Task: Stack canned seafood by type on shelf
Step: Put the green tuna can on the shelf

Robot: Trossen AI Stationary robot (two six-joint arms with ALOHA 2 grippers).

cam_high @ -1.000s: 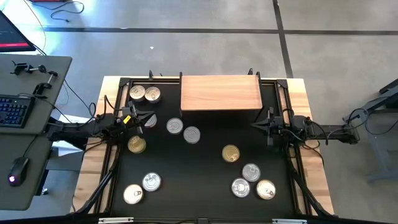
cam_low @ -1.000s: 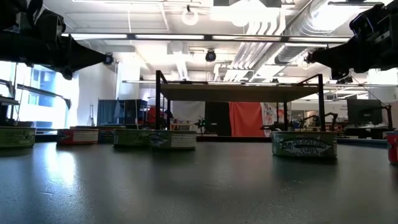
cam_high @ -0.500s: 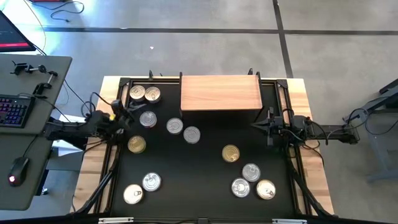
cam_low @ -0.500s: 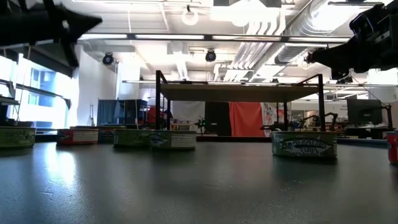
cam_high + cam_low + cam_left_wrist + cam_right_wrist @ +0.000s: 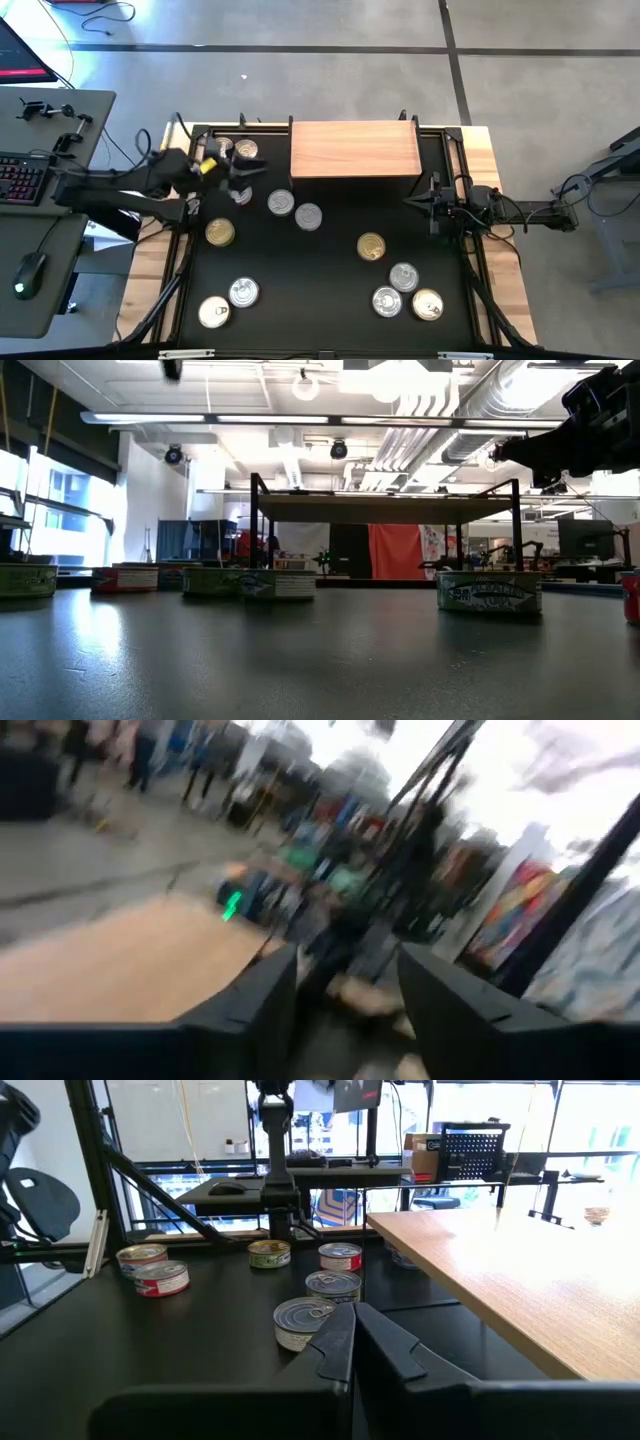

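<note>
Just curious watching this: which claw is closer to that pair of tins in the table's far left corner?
The left claw. It hovers open right beside the pair of tins, partly over them. The right claw waits shut across the table, past the wooden shelf.

The surface (image 5: 330, 300) is black. The shelf (image 5: 355, 150) is light-brown wood. The tins (image 5: 307, 216) have silver or gold lids; some tins have red labels.
</note>
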